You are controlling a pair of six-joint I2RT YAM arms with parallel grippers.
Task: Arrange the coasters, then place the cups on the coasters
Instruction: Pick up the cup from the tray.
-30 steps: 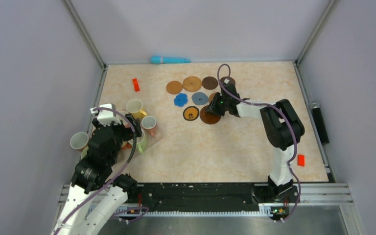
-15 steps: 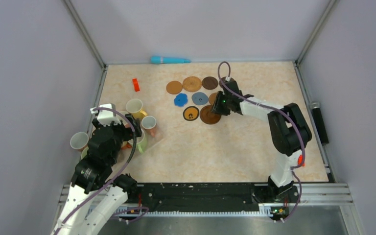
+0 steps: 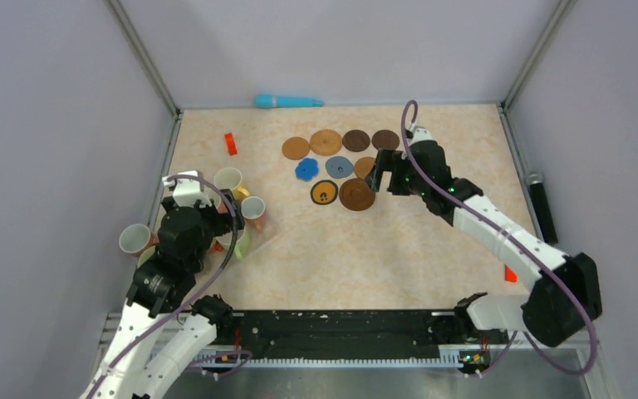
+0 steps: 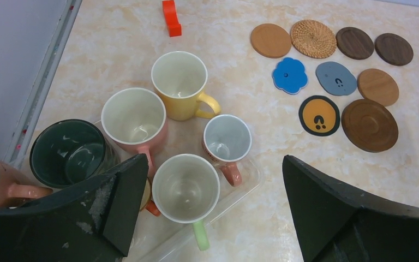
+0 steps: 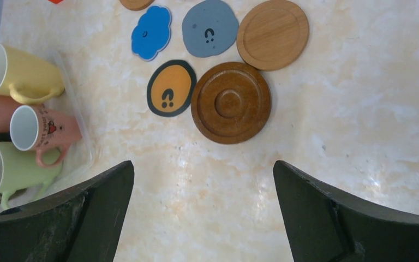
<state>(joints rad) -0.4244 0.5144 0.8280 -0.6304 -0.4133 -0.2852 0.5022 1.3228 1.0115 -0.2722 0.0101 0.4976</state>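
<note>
Several coasters lie grouped at the back centre: a tan one (image 3: 296, 148), a woven one (image 3: 326, 141), two dark brown ones (image 3: 355, 140), a blue scalloped one (image 3: 306, 169), a grey-blue one (image 3: 339, 167), a bamboo one (image 3: 365, 166), a black-rimmed orange one (image 3: 324, 193) and a large brown one (image 3: 356, 194). The cups crowd the left side: yellow (image 4: 181, 82), pink (image 4: 135, 117), small pink (image 4: 227, 139), green-handled (image 4: 186, 185) and dark (image 4: 68, 153). My left gripper (image 4: 213, 213) hangs open over the cups. My right gripper (image 5: 203, 207) is open and empty, just right of the large brown coaster (image 5: 231, 102).
The cups stand in and around a clear plastic tray (image 4: 240, 185). Another pink cup (image 3: 134, 239) sits at the left wall. A red block (image 3: 231, 143) lies at the back left, another (image 3: 510, 273) at the right. A teal stick (image 3: 288, 101) rests against the back wall.
My right gripper has opened and drawn back to the right, uncovering the bamboo and far dark brown coasters; its elbow swung right. The left arm barely shifted.
</note>
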